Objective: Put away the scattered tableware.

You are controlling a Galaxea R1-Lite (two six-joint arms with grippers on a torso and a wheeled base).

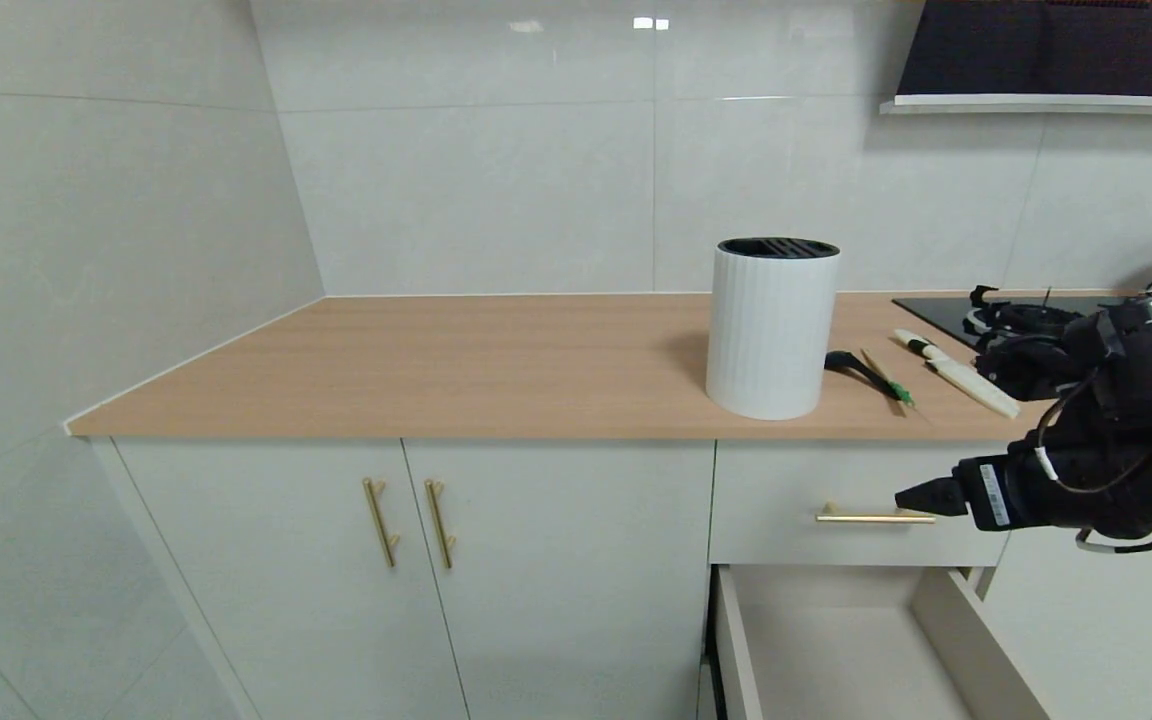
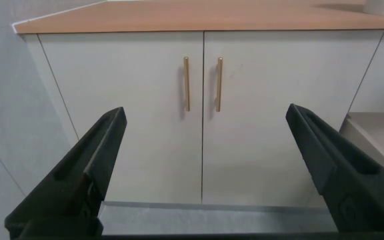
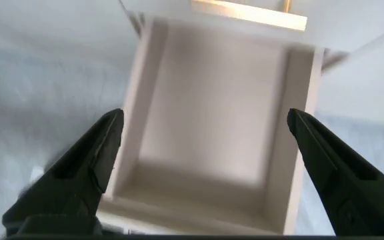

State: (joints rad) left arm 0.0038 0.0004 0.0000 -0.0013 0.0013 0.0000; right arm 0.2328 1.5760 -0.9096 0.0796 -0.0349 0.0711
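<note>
Right gripper [image 3: 205,120]: fingers spread wide, nothing between them, hanging over the open drawer [image 1: 976,640] at the right front of the cabinets. Left gripper [image 2: 205,113]: likewise spread wide and empty, held low, facing the two doors [image 2: 202,120] with their gold handles side by side.

Tableware found on the right part of the counter [image 1: 436,360], three pieces lying flat and close together. Black spoon [image 1: 856,368] just right of the holder [image 1: 771,330], its bowl end partly hidden behind it. Thin wooden stick [image 1: 888,382] with green at its near end, just right of the spoon; kind not certain. Cream knife [image 1: 956,372] farther right, slanting toward the near edge, apart from the stick.

Holder: white ribbed cylinder, upright, dark slotted top, near the counter's front edge.

Below the tableware, shut drawer with a gold handle [image 1: 874,517]; under that, the open drawer, pulled out. Stove [image 1: 1016,315] at far right of the counter, beyond the knife.
</note>
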